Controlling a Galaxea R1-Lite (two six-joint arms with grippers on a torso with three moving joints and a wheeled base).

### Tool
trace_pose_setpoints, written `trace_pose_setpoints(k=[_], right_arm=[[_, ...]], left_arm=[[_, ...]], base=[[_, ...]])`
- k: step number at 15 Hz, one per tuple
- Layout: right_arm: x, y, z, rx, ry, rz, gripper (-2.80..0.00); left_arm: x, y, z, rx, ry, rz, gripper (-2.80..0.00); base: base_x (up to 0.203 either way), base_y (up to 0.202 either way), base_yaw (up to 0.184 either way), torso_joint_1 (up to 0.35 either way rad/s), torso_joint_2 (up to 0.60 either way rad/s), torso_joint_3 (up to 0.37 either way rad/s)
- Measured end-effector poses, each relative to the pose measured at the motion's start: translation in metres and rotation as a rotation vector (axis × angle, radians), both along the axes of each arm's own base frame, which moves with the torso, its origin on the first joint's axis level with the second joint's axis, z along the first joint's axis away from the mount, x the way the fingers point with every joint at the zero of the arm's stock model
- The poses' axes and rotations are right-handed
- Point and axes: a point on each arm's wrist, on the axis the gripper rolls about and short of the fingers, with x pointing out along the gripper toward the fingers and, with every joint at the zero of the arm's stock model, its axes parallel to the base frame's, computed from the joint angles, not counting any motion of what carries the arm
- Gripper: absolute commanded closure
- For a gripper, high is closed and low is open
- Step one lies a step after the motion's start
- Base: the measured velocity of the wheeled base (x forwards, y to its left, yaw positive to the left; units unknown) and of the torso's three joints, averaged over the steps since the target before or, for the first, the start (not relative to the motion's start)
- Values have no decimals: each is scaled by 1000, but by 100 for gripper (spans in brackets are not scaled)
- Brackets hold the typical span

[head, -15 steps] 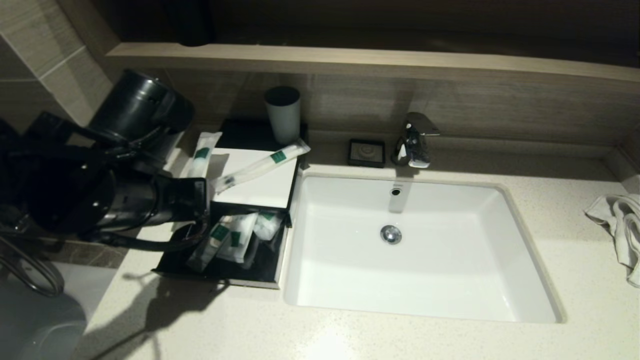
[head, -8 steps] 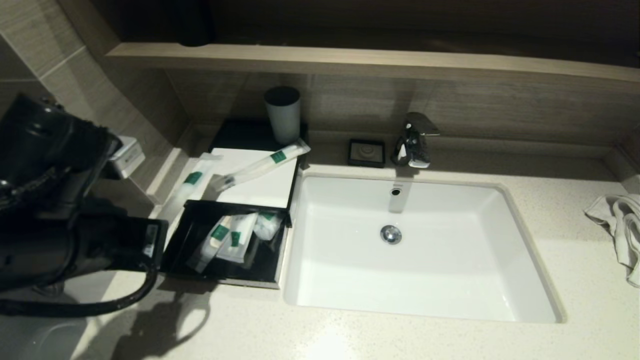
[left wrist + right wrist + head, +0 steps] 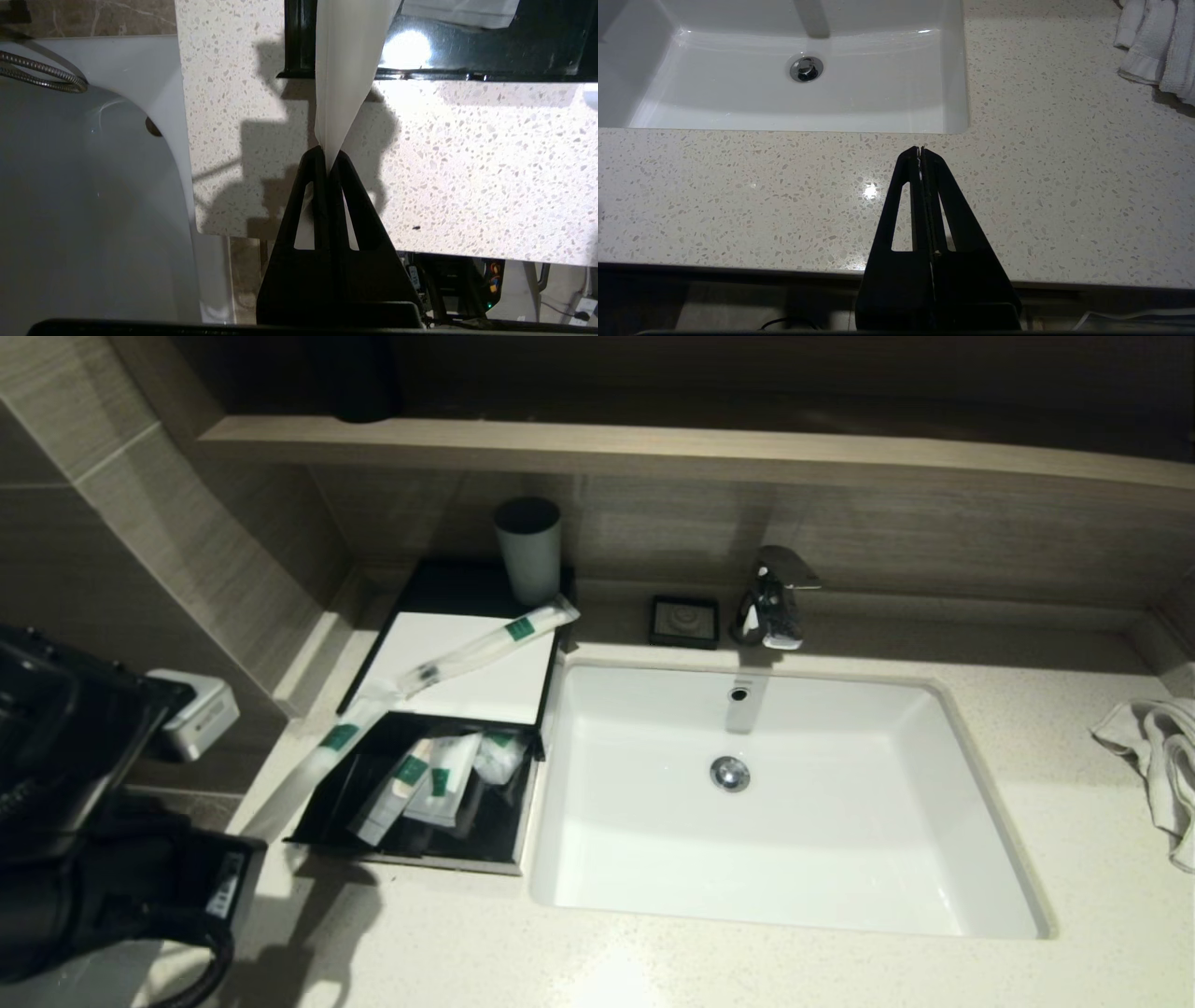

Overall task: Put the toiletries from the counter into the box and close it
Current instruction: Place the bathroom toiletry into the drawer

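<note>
Left gripper [image 3: 329, 156] clamped on the near end of a long slim packet [image 3: 322, 753], fingers pressed together with the white film pinched flat between them. Held low at the near-left corner of the counter [image 3: 747, 971], beside the open drawer [image 3: 411, 845] of the box [image 3: 467, 663]. Packet stretched on a diagonal: near end down-left at the gripper, far end up-right, reaching the near-left corner of the box's white top panel. Long axis running from near-left to far-right, green label about midway, crossing the left rim of the drawer. In the left wrist view, same packet [image 3: 348, 70] fanning wide away from the fingertips and passing over the drawer's black front edge.

Second long packet [image 3: 495, 642] lying across the white top panel, also diagonal, one tip at far right just beside the grey cup [image 3: 528, 551], other tip at the left side of the panel. Several short pouches [image 3: 439, 784] heaped inside the drawer, tilted at mixed angles.

Right gripper [image 3: 920, 151] parked over the near counter edge in front of the basin [image 3: 775, 803], fingers together on nothing. White towel [image 3: 1158, 765] at the far right.
</note>
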Motion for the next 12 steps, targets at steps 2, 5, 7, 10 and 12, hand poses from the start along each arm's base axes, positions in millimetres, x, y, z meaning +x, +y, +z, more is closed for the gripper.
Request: trace_pose_setpoints(k=[2, 5, 7, 10, 12], right_arm=[[0, 0, 0, 0, 0, 0, 0], [0, 0, 0, 0, -1, 0, 0], [0, 0, 0, 0, -1, 0, 0], [0, 0, 0, 0, 0, 1, 0], [0, 0, 0, 0, 0, 1, 0]], left_arm=[[-3, 2, -2, 3, 6, 0, 0], [-7, 4, -8, 13, 22, -1, 0], [-10, 6, -14, 23, 37, -1, 0], [-14, 9, -20, 33, 52, -2, 0], [-17, 10, -23, 39, 60, -5, 0]], base=[[0, 0, 0, 0, 0, 0], [0, 0, 0, 0, 0, 0], [0, 0, 0, 0, 0, 0], [0, 0, 0, 0, 0, 0], [0, 0, 0, 0, 0, 0]])
